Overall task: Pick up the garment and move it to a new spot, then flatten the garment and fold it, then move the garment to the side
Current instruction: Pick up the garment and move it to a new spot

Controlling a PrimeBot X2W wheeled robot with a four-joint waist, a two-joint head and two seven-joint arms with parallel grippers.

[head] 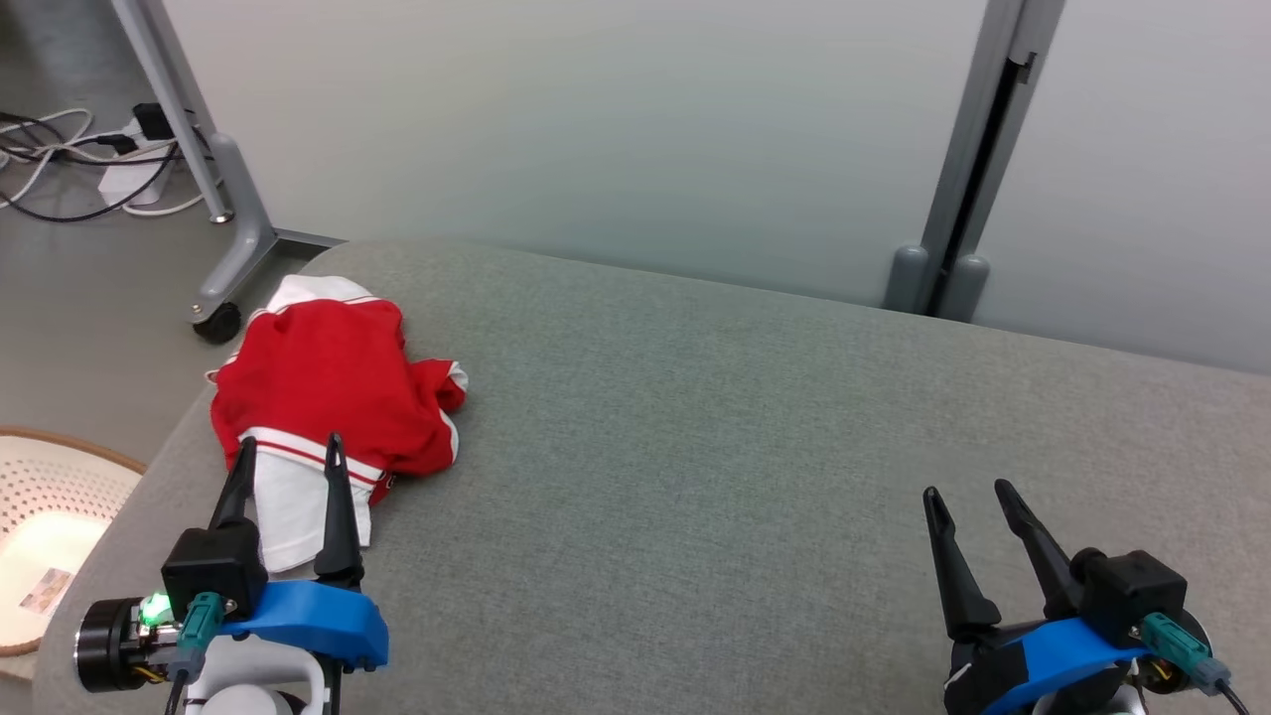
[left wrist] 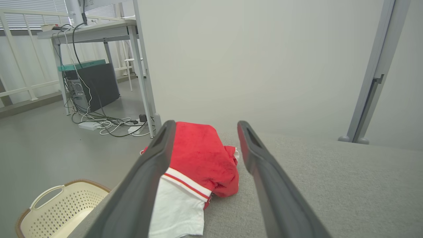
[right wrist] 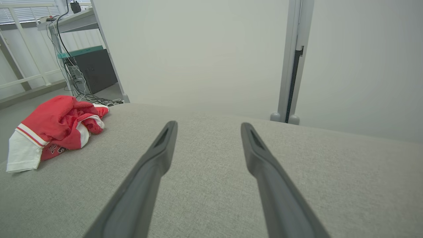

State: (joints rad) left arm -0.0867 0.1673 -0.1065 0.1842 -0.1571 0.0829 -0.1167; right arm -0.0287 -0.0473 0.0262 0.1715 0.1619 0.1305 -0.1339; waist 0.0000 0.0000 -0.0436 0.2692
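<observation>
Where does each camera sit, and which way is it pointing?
Head view: on the head, looking forward and down at the cushion; left gripper and right gripper at the bottom.
Left wrist view: on the left wrist, looking along its fingers at the garment.
Right wrist view: on the right wrist, looking along its fingers across the cushion.
Shared: all show the garment.

A grey fabric-covered cushion (head: 745, 417) stands against a pale partition wall (head: 596, 129) with a grey upright post (head: 978, 149). On the grey floor (head: 89, 328) to its left are tangled cables (head: 60, 169), a castored frame leg (head: 233, 248) and a cream perforated basket (head: 50, 487).
</observation>
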